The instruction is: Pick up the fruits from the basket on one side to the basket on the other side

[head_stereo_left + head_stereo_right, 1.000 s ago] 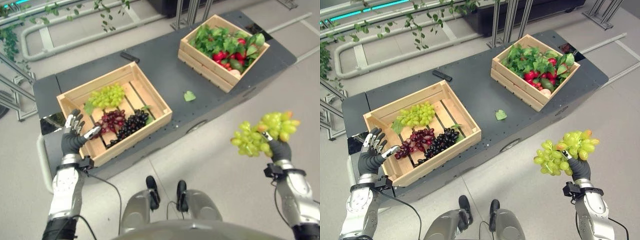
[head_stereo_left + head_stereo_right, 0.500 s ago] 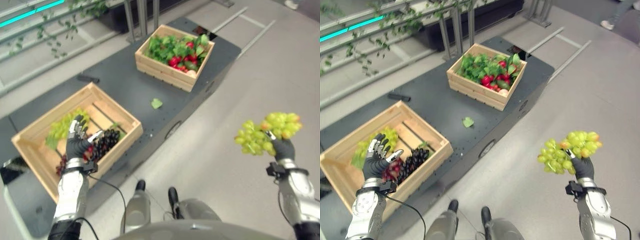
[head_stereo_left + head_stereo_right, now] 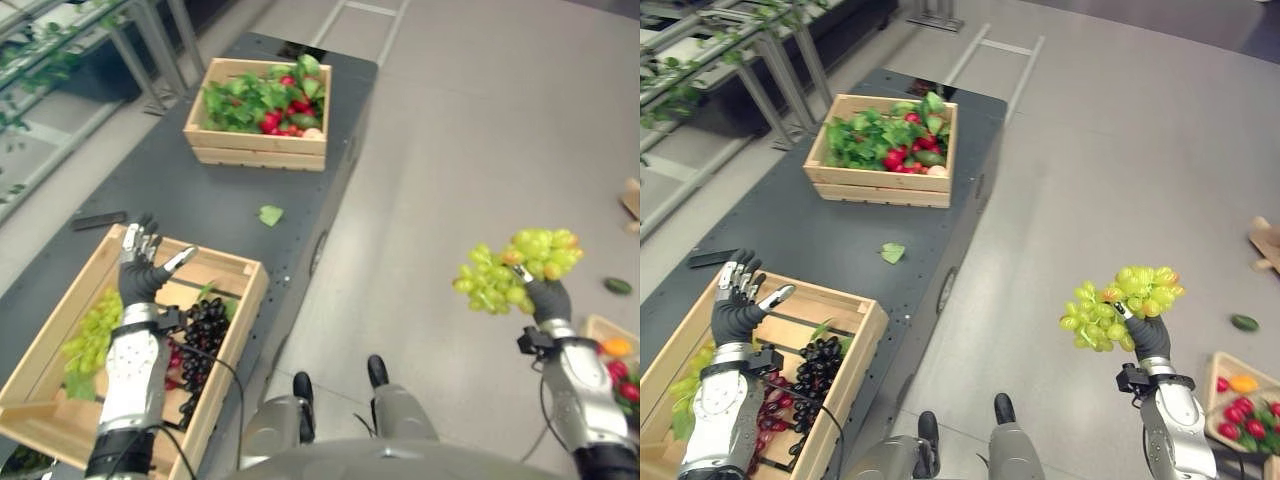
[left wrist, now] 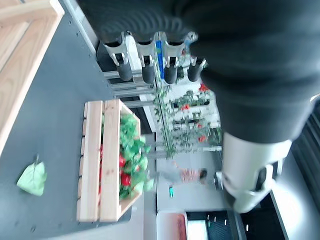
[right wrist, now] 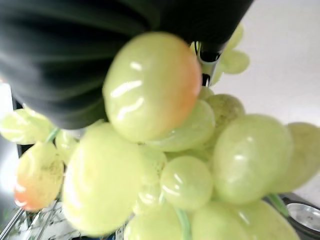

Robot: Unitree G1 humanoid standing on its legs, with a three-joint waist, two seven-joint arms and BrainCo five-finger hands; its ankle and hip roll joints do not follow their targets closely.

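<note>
A: Where are the grapes at this moment?

B: The right hand (image 3: 1152,340) holds a green grape bunch (image 3: 1118,305) up over the floor, well apart from the bench (image 3: 830,225). Its fingers are curled round the underside of the bunch, with the grapes piled above and spilling to the inner side of them.

A: And the other hand?

B: The left hand (image 3: 138,275) hangs above the near crate (image 3: 232,277), fingers spread and straight, holding nothing. Just below those fingers lie dark grapes (image 3: 203,325) and another green bunch (image 3: 92,330).

A: How would you expect that bunch to handle?

B: Light, I'd judge, but floppy: the berries hang on thin stems and swing, so a tilt could shed some or let the cluster slide. The skins look smooth and slippery. Best taken low, near the stem core, with fingers cupped rather than squeezing single berries.

A: Where might it go?

B: A tray of fruit (image 3: 1245,410) sits on the floor, beyond the right fingers' outer side; that is likely the target, though I cannot be sure.
</note>
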